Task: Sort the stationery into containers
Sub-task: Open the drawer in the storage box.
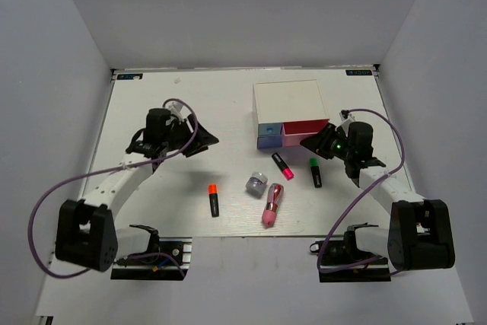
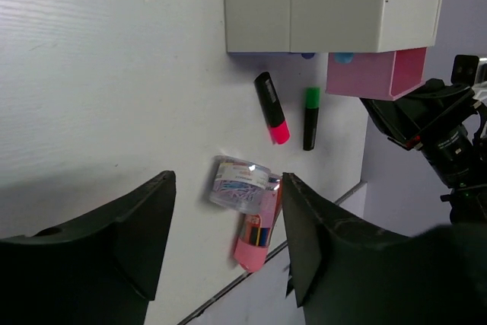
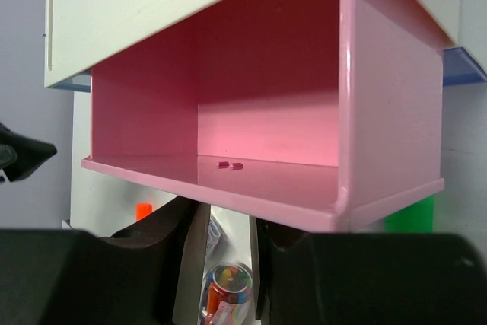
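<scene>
Right wrist: glossy, boxy pink drawer (image 3: 266, 97) open; right claw (image 3: 224, 227) unclear; left claw (image 2: 228, 192) spread.

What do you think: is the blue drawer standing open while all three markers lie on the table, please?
No: the pink drawer is open, as the right wrist view shows; the markers do lie on the table.

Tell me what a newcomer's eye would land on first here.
The pink drawer stands pulled out of the white-topped cabinet, with the right hand close at its front edge. Loose on the table before it lie the pink-capped marker, the green-capped marker and, farthest left, the orange-capped marker.
</scene>
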`<state>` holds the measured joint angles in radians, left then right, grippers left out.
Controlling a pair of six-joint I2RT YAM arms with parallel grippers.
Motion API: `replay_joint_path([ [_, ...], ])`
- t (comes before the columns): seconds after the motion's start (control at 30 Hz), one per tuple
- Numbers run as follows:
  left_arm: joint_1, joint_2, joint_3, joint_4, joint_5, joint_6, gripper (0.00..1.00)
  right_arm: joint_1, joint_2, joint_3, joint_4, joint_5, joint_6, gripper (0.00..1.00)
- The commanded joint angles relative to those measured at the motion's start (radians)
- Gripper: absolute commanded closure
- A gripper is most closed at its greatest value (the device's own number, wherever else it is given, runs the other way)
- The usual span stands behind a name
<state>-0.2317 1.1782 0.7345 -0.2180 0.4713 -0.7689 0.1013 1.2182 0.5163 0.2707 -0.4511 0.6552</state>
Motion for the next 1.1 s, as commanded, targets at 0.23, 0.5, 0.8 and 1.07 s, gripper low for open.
replay_joint_path([
  [0.23, -0.187, 0.218, 0.344, 0.017, -0.026, -0.11, 0.2, 0.001, -0.019, -0.007, -0.014, 0.018, -0.009, 0.84],
  [0.5, -0.345, 0.284, 0.414, 0.013, -0.212, -0.333, 0.18, -0.002, -0.013, -0.007, -0.007, 0.022, -0.011, 0.84],
  [0.8, -0.457, 0.515, 0.816, -0.333, -0.457, -0.112, 0.18, 0.0, -0.017, -0.013, -0.008, 0.012, -0.02, 0.84],
  [1.07, -0.475, 0.612, 0.951, -0.511, -0.586, -0.035, 0.18, 0.001, -0.022, -0.013, -0.01, 0.011, -0.026, 0.84],
])
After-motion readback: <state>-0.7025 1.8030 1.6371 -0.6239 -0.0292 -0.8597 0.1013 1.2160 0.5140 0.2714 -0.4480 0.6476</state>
